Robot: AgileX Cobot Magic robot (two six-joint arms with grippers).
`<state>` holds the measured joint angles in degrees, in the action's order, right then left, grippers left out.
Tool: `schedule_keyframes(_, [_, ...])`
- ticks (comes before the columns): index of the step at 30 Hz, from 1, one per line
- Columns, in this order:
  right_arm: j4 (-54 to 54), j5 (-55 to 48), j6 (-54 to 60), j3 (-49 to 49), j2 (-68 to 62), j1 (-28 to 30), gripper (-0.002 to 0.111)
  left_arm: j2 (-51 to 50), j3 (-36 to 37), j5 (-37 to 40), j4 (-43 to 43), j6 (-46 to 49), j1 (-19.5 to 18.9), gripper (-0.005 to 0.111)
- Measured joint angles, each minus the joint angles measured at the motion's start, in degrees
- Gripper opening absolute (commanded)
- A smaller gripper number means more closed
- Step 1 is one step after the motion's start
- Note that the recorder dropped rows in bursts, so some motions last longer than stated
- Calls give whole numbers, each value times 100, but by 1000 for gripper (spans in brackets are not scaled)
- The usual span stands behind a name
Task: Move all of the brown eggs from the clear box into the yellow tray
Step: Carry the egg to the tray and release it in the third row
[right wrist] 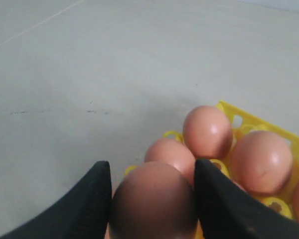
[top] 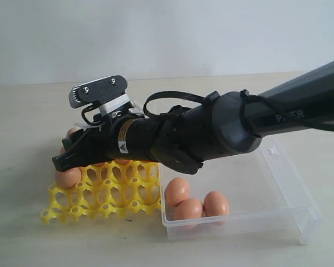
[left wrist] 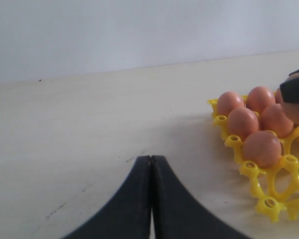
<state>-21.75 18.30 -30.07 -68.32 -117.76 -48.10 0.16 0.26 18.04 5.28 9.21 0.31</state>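
Soft even light, faint shadows, mild blur

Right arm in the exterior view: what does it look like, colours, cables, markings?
The right arm is black, with round tubular links and a bulbous joint. Thin black cables loop along it; a yellow-and-white sticker and pale lettering mark it. A black-and-silver bracket tops the wrist.

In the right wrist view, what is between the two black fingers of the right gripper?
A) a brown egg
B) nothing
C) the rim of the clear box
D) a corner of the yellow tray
A: a brown egg fills the gap of the right gripper, and both fingers press against its sides.
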Motion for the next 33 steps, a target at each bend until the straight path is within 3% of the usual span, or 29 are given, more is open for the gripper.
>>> schedule_keyframes(13, [-470, 64, -432, 0, -323, -11, 1, 0, 0, 0, 0, 0, 0, 0])
schedule_keyframes(16, [-480, 64, -257, 0, -323, -11, 12, 0, 0, 0, 0, 0, 0, 0])
schedule_keyframes(21, [-480, 64, -52, 0, -323, -11, 44, 0, 0, 0, 0, 0, 0, 0])
schedule_keyframes(25, [-480, -109, -32, 0, -323, -11, 61, 0, 0, 0, 0, 0, 0, 0])
schedule_keyframes(31, [-493, -822, -10, 0, -186, -11, 59, 0, 0, 0, 0, 0, 0, 0])
schedule_keyframes(33, [-472, -1254, -10, 0, 98, -11, 50, 0, 0, 0, 0, 0, 0, 0])
